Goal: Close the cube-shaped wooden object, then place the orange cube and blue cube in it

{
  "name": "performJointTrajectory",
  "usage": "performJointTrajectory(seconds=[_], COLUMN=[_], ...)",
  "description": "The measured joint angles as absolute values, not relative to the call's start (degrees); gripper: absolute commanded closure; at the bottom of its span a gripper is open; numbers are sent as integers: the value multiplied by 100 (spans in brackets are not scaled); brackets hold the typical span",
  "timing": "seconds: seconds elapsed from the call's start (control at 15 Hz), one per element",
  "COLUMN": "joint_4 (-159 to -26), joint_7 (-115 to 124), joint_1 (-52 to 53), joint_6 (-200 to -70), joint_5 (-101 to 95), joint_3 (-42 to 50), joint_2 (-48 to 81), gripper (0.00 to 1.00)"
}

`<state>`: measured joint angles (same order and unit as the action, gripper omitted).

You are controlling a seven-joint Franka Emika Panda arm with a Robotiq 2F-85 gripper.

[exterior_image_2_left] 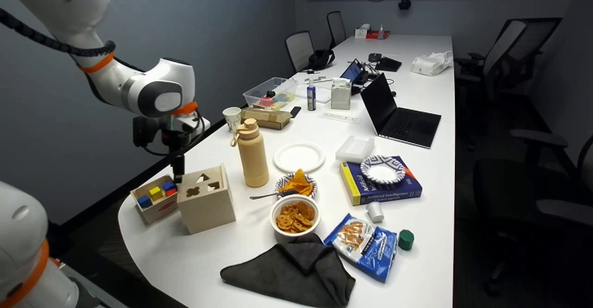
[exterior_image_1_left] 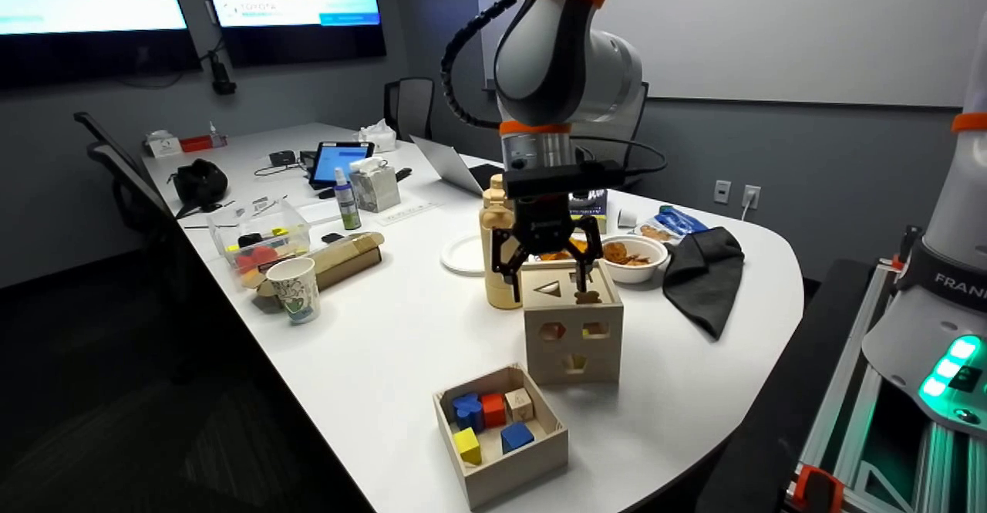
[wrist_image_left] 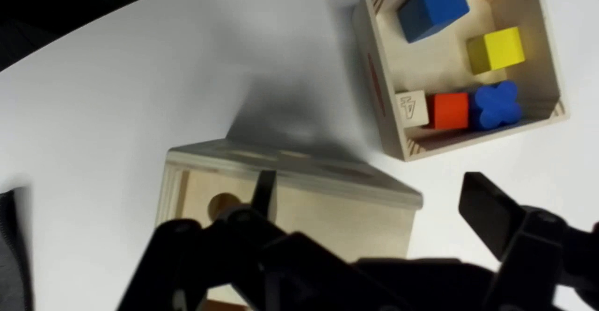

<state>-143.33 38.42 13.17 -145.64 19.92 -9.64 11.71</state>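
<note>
By the wooden box (exterior_image_1_left: 574,345) — the gripper (exterior_image_1_left: 549,292), jaws spread wide

"Artificial Intelligence" on book (exterior_image_2_left: 388,191), "TOYOTA" on screen (exterior_image_1_left: 294,13)

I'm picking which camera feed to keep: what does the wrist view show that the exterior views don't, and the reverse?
Only the wrist view: a clear look at the outlined mark on the plain wooden block.

Only the exterior views, both of them: the tan bottle, the bowl of brown snacks, the laptop and the paper cup.

Shared: the cube-shaped wooden box, the shallow wooden tray holding the blue block, yellow block and red block, and the open gripper.
</note>
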Motion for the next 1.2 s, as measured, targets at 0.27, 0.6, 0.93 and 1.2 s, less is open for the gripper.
performJointTrajectory(seconds=[0.27,0.6,0.93,1.2], joint_4=[-14330,-14181,-13859,-13521], joint_7=[3945,3858,3772,3646], joint_1=[1635,1738,1790,1847], joint_6=[-15048,-15509,-15649,-15649], joint_5=[2041,2321,2389,2389], joint_3=[-1317,-1678,-1847,-1863], joint_2=[1347,1929,2512,2924], gripper=[0,0,0,0])
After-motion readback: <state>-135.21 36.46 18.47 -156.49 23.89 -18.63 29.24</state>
